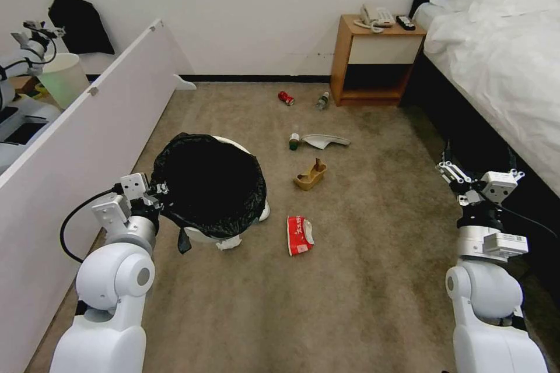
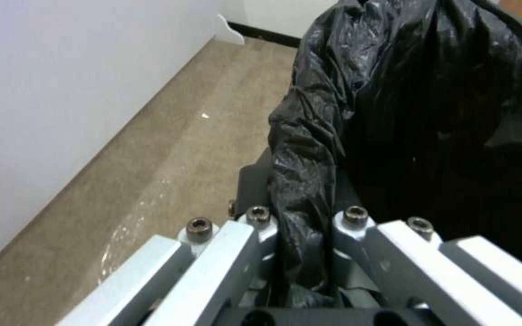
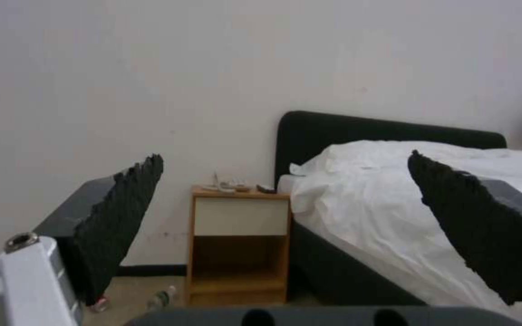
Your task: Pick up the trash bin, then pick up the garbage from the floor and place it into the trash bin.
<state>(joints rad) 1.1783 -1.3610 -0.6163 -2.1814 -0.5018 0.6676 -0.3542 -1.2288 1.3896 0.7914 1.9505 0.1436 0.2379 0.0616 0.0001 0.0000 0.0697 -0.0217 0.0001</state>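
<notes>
The bin [image 1: 233, 239] is smooth white plastic; its bag [image 2: 406, 104] is glossy, crinkled black film. The carpet [image 1: 379, 245] is matt, rough pile. The nightstand [image 1: 373, 64] is smooth wood; the bedding [image 3: 382, 199] soft white cloth.

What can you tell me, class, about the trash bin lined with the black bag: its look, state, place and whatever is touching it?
The trash bin is a round white plastic bucket lined with a crinkled, glossy black bag that drapes over its rim and hides most of its wall. Its open mouth looks dark, with no contents visible. It sits over the brown carpet beside a white panel. The left gripper is shut on its bag-covered rim. Whether the bin is lifted or resting is unclear. A red packet lies nearby, apart from it.
</notes>
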